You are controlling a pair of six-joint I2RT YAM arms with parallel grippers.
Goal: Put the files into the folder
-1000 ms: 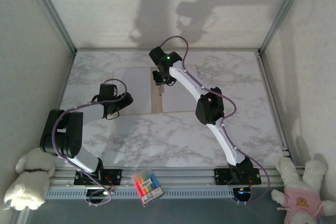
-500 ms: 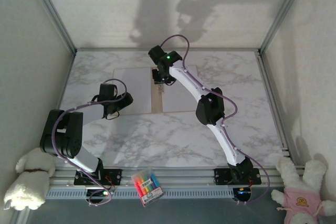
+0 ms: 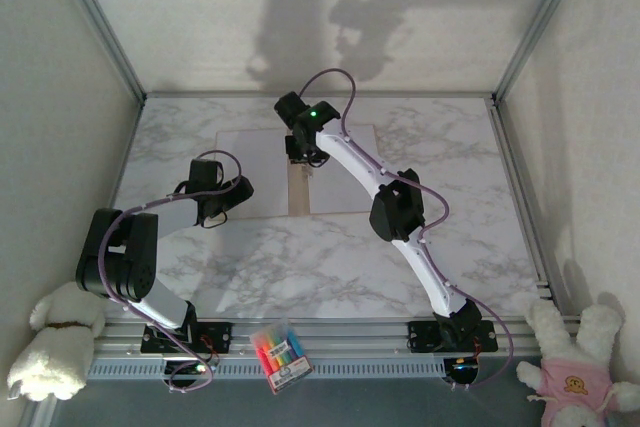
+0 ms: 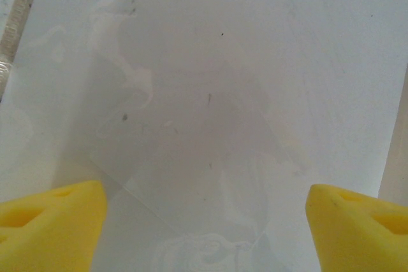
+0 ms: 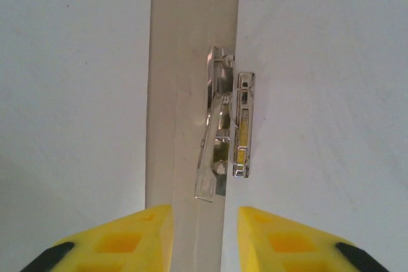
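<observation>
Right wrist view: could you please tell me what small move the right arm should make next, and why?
Probably ease the right gripper down toward the metal clip: its fingers sit partly open just short of the clip on the folder spine, with nothing held.

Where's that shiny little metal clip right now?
In the right wrist view, the metal clip lies along the right edge of the strip of brown folder showing between the white sheets, just ahead of the right gripper.
</observation>
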